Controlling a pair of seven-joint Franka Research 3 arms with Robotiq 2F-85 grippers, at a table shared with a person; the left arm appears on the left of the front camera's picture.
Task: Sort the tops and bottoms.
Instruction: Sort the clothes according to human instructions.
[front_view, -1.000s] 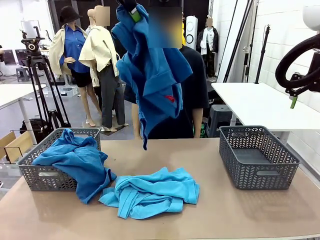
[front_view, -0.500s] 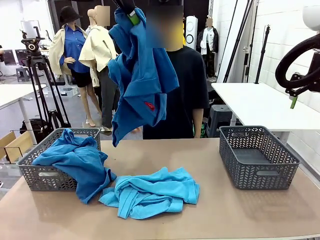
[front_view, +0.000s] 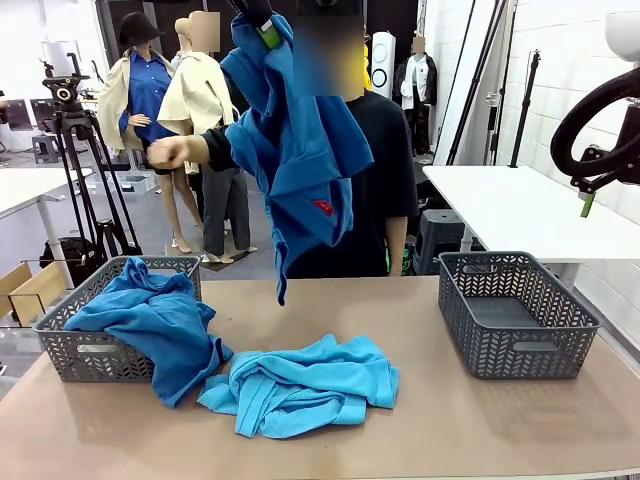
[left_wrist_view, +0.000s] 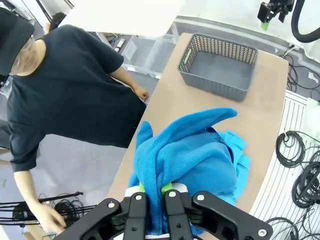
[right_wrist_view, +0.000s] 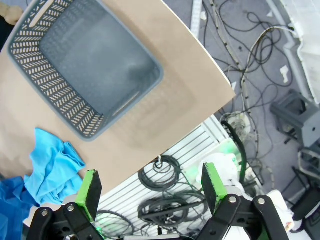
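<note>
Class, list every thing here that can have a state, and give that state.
left gripper, shut on the royal-blue shirt, raised high.
royal-blue shirt, hanging above the table.
right gripper, open, holding nothing.
left basket, holding a blue top that spills over its front.
right basket, empty.
sky-blue shirt, crumpled on the table.

A shirt (front_view: 300, 150) is hanging above the table (front_view: 450, 430), seemingly behind a second shirt (front_view: 310, 385) lying between left basket (front_view: 80, 355) and right basket (front_view: 515, 340).
</note>
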